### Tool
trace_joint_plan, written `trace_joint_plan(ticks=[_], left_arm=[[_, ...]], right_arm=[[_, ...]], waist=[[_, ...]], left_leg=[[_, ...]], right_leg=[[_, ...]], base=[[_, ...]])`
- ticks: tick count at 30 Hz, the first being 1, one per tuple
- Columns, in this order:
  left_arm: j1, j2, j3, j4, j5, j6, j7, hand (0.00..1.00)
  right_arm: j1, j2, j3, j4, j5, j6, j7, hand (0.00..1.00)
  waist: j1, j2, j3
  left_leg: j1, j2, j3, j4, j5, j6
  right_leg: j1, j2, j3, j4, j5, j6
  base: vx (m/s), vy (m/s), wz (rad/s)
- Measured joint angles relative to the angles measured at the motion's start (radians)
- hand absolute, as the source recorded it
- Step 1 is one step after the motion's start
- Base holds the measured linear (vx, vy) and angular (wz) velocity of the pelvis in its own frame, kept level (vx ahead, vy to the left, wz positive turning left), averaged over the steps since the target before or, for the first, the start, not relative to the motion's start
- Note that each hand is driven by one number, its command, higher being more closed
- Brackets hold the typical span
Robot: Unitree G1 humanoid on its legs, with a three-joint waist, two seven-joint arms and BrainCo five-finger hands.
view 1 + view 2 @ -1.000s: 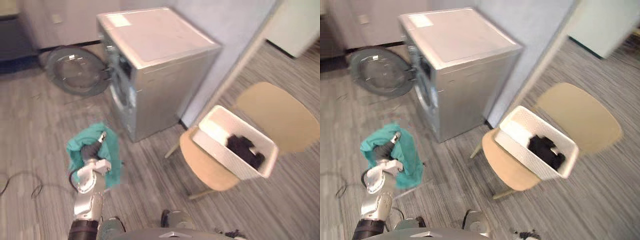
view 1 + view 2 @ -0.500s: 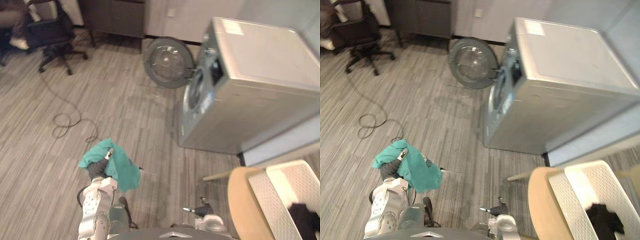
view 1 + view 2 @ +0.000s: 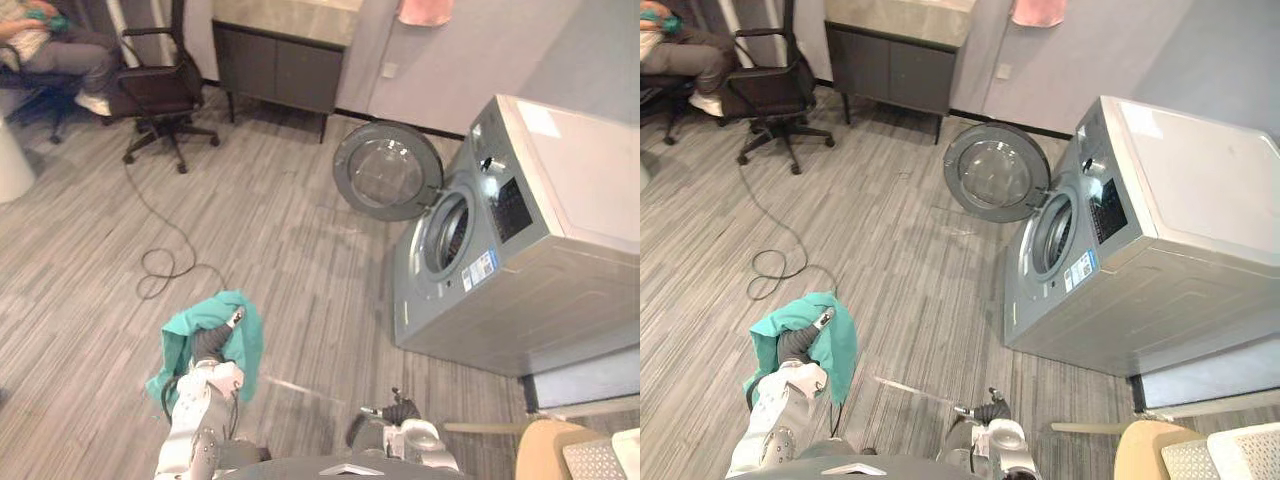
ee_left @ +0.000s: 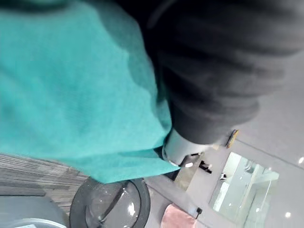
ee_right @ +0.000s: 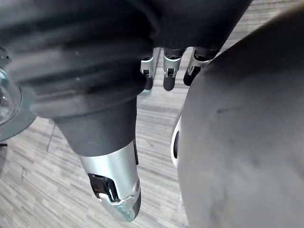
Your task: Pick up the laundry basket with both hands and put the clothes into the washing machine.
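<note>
While a teal cloth (image 3: pixel 185 335) drapes the left hand (image 3: pixel 208 346), grip unclear, a silver-grey washing machine (image 3: pixel 540 260) stands right.
Round glass door (image 3: pixel 388 170) open; right hand (image 5: pixel 111 166) slack, uncurled.

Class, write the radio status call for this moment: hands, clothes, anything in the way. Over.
Left hand shut on teal cloth. Right hand open, empty, low. Washing machine ahead-right, door open.

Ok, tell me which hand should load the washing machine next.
Left. The left hand holds the teal cloth, and the washing machine stands ahead with its door open. The right hand hangs low, empty.
</note>
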Motion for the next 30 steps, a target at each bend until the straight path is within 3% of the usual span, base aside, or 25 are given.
trace_joint_plan(ticks=[2, 3, 4, 5, 6, 7, 8, 10, 11, 12, 13, 15, 17, 19, 20, 22, 23, 24, 25, 26, 27, 28, 29, 30], left_arm=[[-0.045, -0.004, 0.001, 0.034, -0.002, 0.001, 0.001, 1.0], [-0.059, -0.004, 0.001, 0.043, -0.001, 0.001, 0.001, 1.0], [-0.082, -0.004, 0.0, 0.048, 0.0, 0.001, 0.0, 1.0], [-0.097, -0.005, -0.003, 0.051, 0.0, 0.001, -0.001, 1.0], [-0.098, -0.004, -0.007, 0.054, 0.0, 0.001, -0.001, 1.0], [-0.106, -0.031, -0.006, 0.084, 0.0, 0.004, -0.002, 1.0], [-0.105, -0.04, -0.005, 0.085, 0.0, 0.01, -0.001, 1.0], [-0.099, -0.082, -0.002, 0.071, 0.0, 0.011, -0.002, 1.0], [-0.096, -0.083, -0.001, 0.07, -0.006, 0.011, -0.001, 1.0], [-0.08, -0.085, -0.004, 0.057, -0.015, 0.012, -0.004, 1.0], [-0.048, -0.09, 0.0, 0.024, -0.024, 0.012, -0.004, 1.0], [-0.023, -0.094, 0.006, 0.0, -0.028, 0.012, -0.002, 1.0], [-0.006, -0.092, 0.003, 0.002, -0.03, 0.016, -0.002, 1.0], [0.021, -0.09, 0.001, 0.005, -0.029, 0.018, -0.002, 1.0], [0.032, -0.089, 0.0, 0.006, -0.028, 0.02, -0.004, 1.0], [0.043, -0.089, 0.002, 0.006, -0.019, 0.021, -0.011, 1.0], [0.045, -0.089, 0.003, 0.006, -0.005, 0.021, -0.013, 1.0], [0.045, -0.089, 0.003, 0.006, 0.001, 0.021, -0.013, 1.0], [0.047, -0.089, -0.003, 0.009, 0.0, 0.02, -0.014, 1.0], [0.049, -0.088, -0.019, 0.018, 0.001, 0.02, -0.017, 1.0], [0.054, -0.085, -0.036, 0.022, 0.0, 0.02, -0.022, 1.0], [0.047, -0.078, -0.027, 0.048, 0.0, 0.019, -0.034, 1.0], [0.025, -0.07, -0.01, 0.058, 0.0, 0.019, -0.037, 1.0], [0.028, -0.07, 0.003, 0.057, 0.0, 0.018, -0.039, 1.0]], right_arm=[[-0.021, -0.011, -0.003, 0.001, 0.0, 0.0, 0.004, 0.0], [-0.027, -0.013, -0.003, 0.002, 0.0, 0.0, 0.004, 0.0], [-0.033, -0.014, -0.004, 0.002, 0.0, 0.001, 0.005, 0.0], [-0.026, -0.011, -0.004, 0.003, 0.0, 0.001, 0.007, 0.0], [-0.018, -0.008, -0.008, 0.003, -0.001, 0.002, 0.008, 0.0], [-0.017, -0.009, -0.03, -0.004, -0.001, 0.002, 0.013, 0.0], [-0.015, -0.016, -0.037, -0.009, -0.001, 0.002, 0.017, 0.0], [0.022, -0.008, -0.047, -0.05, 0.0, 0.007, 0.019, 0.0], [0.035, -0.006, -0.051, -0.057, 0.001, 0.008, 0.018, 0.0], [0.062, -0.005, -0.045, -0.07, -0.001, 0.012, 0.017, 0.0], [0.081, -0.005, -0.038, -0.077, -0.001, 0.014, 0.017, 0.0], [0.091, -0.001, -0.039, -0.081, 0.002, 0.025, 0.014, 0.0], [0.094, 0.0, -0.038, -0.078, 0.001, 0.031, 0.001, 0.0], [0.091, -0.003, -0.003, -0.081, 0.001, 0.03, -0.015, 0.0], [0.086, -0.01, 0.037, -0.083, 0.002, 0.029, -0.021, 0.0], [0.077, -0.011, 0.069, -0.087, 0.004, 0.025, -0.021, 0.0], [0.077, -0.005, 0.092, -0.085, 0.004, 0.02, -0.019, 0.0], [0.079, 0.0, 0.101, -0.085, 0.004, 0.018, -0.019, 0.0], [0.078, 0.003, 0.103, -0.087, 0.002, 0.008, -0.019, 0.0], [0.086, -0.006, 0.103, -0.093, 0.0, 0.003, -0.02, 0.0], [0.089, -0.01, 0.103, -0.095, -0.001, 0.001, -0.02, 0.0], [0.084, 0.008, 0.11, -0.083, -0.008, 0.002, -0.019, 0.0], [0.082, 0.035, 0.126, -0.072, -0.01, 0.008, -0.016, 0.0], [0.082, 0.05, 0.142, -0.07, -0.01, 0.008, -0.015, 0.0]], waist=[[-0.007, 0.032, 0.015], [-0.012, 0.038, 0.018], [-0.024, 0.041, 0.016], [-0.028, 0.033, 0.01], [-0.028, 0.01, -0.004], [-0.026, 0.053, -0.001], [-0.027, 0.069, -0.002], [-0.038, 0.082, 0.0], [-0.034, 0.083, 0.0], [-0.013, 0.08, -0.005], [0.016, 0.082, -0.012], [0.025, 0.083, -0.014], [0.04, 0.08, -0.013], [0.046, 0.072, -0.01], [0.048, 0.067, -0.007], [0.057, 0.064, -0.006], [0.074, 0.062, -0.006], [0.076, 0.062, -0.005], [0.067, 0.074, -0.012], [0.052, 0.106, -0.032], [0.051, 0.125, -0.043], [0.046, 0.1, -0.061], [0.054, 0.047, -0.063], [0.058, 0.027, -0.068]], left_leg=[[0.055, 0.008, 0.031, -0.043, -0.017, -0.033], [0.071, 0.012, 0.036, -0.055, -0.025, -0.047], [0.101, 0.013, 0.042, -0.072, -0.043, -0.077], [0.141, 0.0, 0.042, -0.071, -0.067, -0.117], [0.167, -0.012, 0.044, -0.063, -0.08, -0.138], [0.19, 0.023, 0.054, 0.02, -0.106, -0.174], [0.17, 0.054, 0.058, 0.107, -0.1, -0.182], [0.038, 0.23, 0.035, 0.608, -0.024, -0.093], [0.014, 0.275, 0.025, 0.734, 0.006, -0.061], [-0.033, 0.356, 0.015, 0.946, 0.063, -0.011], [-0.091, 0.42, 0.01, 1.1, 0.094, -0.002], [-0.22, 0.459, -0.027, 1.202, 0.099, 0.001], [-0.333, 0.463, -0.053, 1.18, 0.084, 0.0], [-0.415, 0.422, -0.097, 0.988, 0.047, -0.011], [-0.426, 0.353, -0.174, 0.75, 0.009, -0.031], [-0.424, 0.254, -0.335, 0.505, -0.006, -0.051], [-0.425, 0.193, -0.471, 0.37, 0.004, -0.076], [-0.427, 0.174, -0.522, 0.326, 0.014, -0.09], [-0.437, 0.158, -0.573, 0.265, 0.072, -0.107], [-0.445, 0.166, -0.577, 0.214, 0.217, -0.095], [-0.446, 0.18, -0.569, 0.228, 0.225, -0.14], [-0.427, 0.182, -0.514, 0.26, 0.113, -0.179], [-0.408, 0.175, -0.411, 0.251, 0.09, -0.151], [-0.395, 0.181, -0.361, 0.241, 0.084, -0.14]], right_leg=[[-0.022, 0.11, -0.204, -0.337, 0.019, -0.013], [-0.028, 0.148, -0.226, -0.428, 0.041, -0.017], [-0.037, 0.219, -0.248, -0.59, 0.104, -0.039], [-0.027, 0.269, -0.266, -0.694, 0.166, -0.086], [-0.012, 0.28, -0.272, -0.726, 0.176, -0.118], [0.016, 0.299, -0.247, -0.707, 0.226, -0.246], [0.033, 0.31, -0.242, -0.697, 0.202, -0.246], [0.141, 0.34, -0.22, -0.636, 0.098, -0.195], [0.183, 0.358, -0.212, -0.633, 0.074, -0.185], [0.254, 0.397, -0.167, -0.635, 0.037, -0.172], [0.303, 0.424, -0.11, -0.639, 0.014, -0.167], [0.357, 0.444, -0.027, -0.658, -0.005, -0.15], [0.403, 0.451, 0.075, -0.702, -0.001, -0.131], [0.454, 0.447, 0.205, -0.75, 0.018, -0.105], [0.476, 0.436, 0.312, -0.761, 0.022, -0.098], [0.48, 0.419, 0.432, -0.753, 0.027, -0.082], [0.475, 0.403, 0.522, -0.741, 0.023, -0.037], [0.475, 0.395, 0.559, -0.736, 0.014, -0.014], [0.481, 0.387, 0.621, -0.726, -0.01, 0.033], [0.483, 0.393, 0.677, -0.714, -0.036, 0.078], [0.483, 0.399, 0.712, -0.707, -0.049, 0.099], [0.464, 0.361, 0.775, -0.68, -0.081, 0.134], [0.412, 0.308, 0.824, -0.644, -0.076, 0.159], [0.383, 0.29, 0.824, -0.634, -0.059, 0.178]], base=[[0.53, 0.024, -0.41], [0.57, -0.002, -0.24], [0.63, -0.019, -0.07], [0.66, -0.023, -0.03], [0.69, -0.019, -0.16], [0.51, 0.014, -0.23], [0.74, 0.025, -0.25], [0.74, -0.025, -0.08], [0.6, -0.098, -0.37], [0.54, -0.093, -1.05], [0.51, -0.071, -1.29], [0.48, 0.019, -1.44], [0.38, 0.082, -1.55], [0.41, 0.208, -1.91], [0.47, 0.303, -1.92], [0.36, 0.309, -2.17], [0.31, 0.331, -2.28], [0.46, 0.518, -2.35], [0.43, 0.562, -1.98], [0.36, 0.477, -1.88], [0.31, 0.552, -1.74], [0.24, 0.519, -1.77], [0.26, 0.6, -1.82], [0.12, 0.405, -2.02]])
